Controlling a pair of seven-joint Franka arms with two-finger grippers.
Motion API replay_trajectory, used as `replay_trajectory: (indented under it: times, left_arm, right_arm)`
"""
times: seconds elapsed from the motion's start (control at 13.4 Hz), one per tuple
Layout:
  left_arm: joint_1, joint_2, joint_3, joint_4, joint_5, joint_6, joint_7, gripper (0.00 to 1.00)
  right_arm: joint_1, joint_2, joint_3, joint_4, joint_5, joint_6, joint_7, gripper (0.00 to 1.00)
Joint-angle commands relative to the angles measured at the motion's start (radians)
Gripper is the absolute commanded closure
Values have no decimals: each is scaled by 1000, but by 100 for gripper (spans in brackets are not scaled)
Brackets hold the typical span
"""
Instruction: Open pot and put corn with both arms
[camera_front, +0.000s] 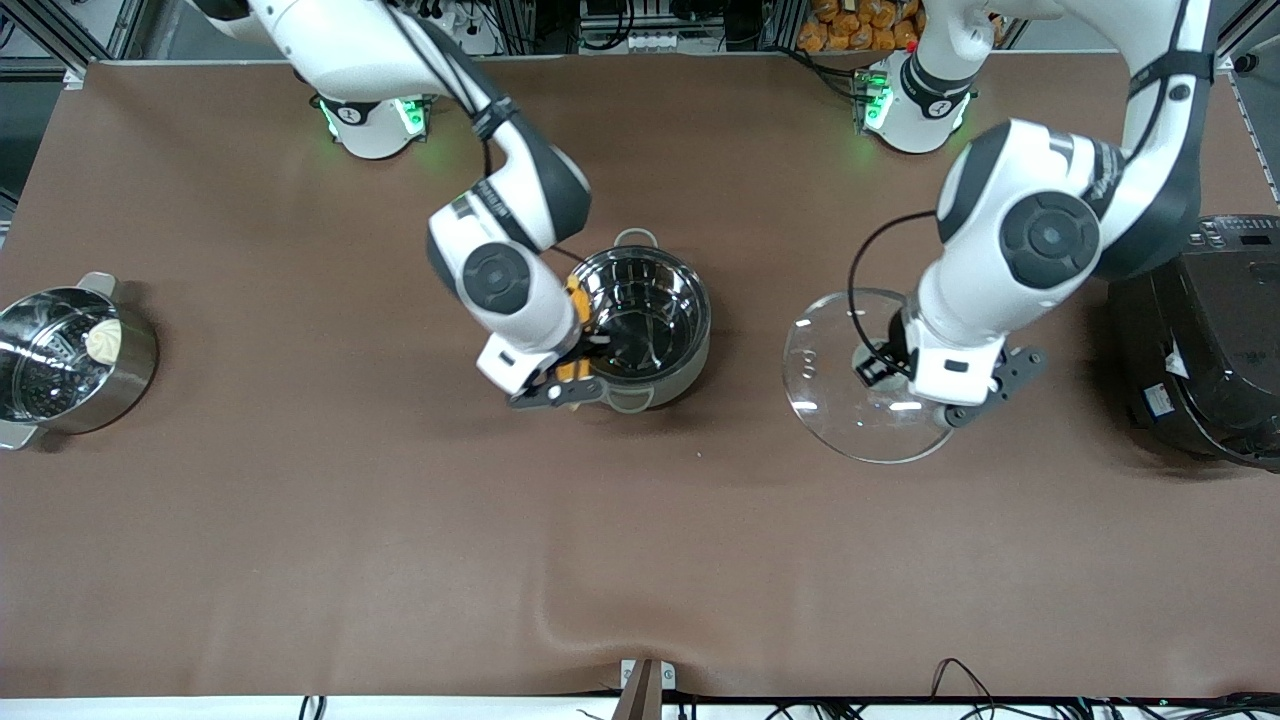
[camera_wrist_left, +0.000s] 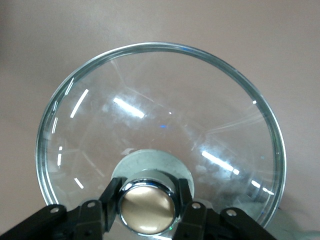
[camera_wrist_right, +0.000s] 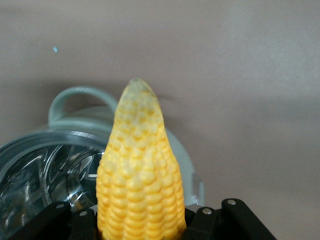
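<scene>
The steel pot (camera_front: 650, 330) stands open in the middle of the table, empty inside. My right gripper (camera_front: 570, 345) is shut on the yellow corn (camera_front: 576, 300) and holds it over the pot's rim at the right arm's end. In the right wrist view the corn (camera_wrist_right: 140, 175) points out over the pot's rim (camera_wrist_right: 45, 150) and loop handle. My left gripper (camera_front: 890, 365) is shut on the copper knob (camera_wrist_left: 146, 210) of the glass lid (camera_front: 850, 400), which is high over the table beside the pot, toward the left arm's end. The lid (camera_wrist_left: 160, 125) fills the left wrist view.
A steel pot with a perforated insert and a white bun (camera_front: 60, 355) stands at the right arm's end of the table. A black rice cooker (camera_front: 1200, 340) stands at the left arm's end, close to the left arm.
</scene>
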Motion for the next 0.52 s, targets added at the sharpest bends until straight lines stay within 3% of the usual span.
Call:
replay_trajectory:
  times: [0.0,0.45]
  left_arm:
    - [55,-78,-17,-126,12,46,84,100]
    - [141,-125,-17,-324,12,196,186,100]
  right_arm:
    - [53,2,-11,0,-30,-11,85,100]
    - [113,49,-11,5,-81,-2,157,100]
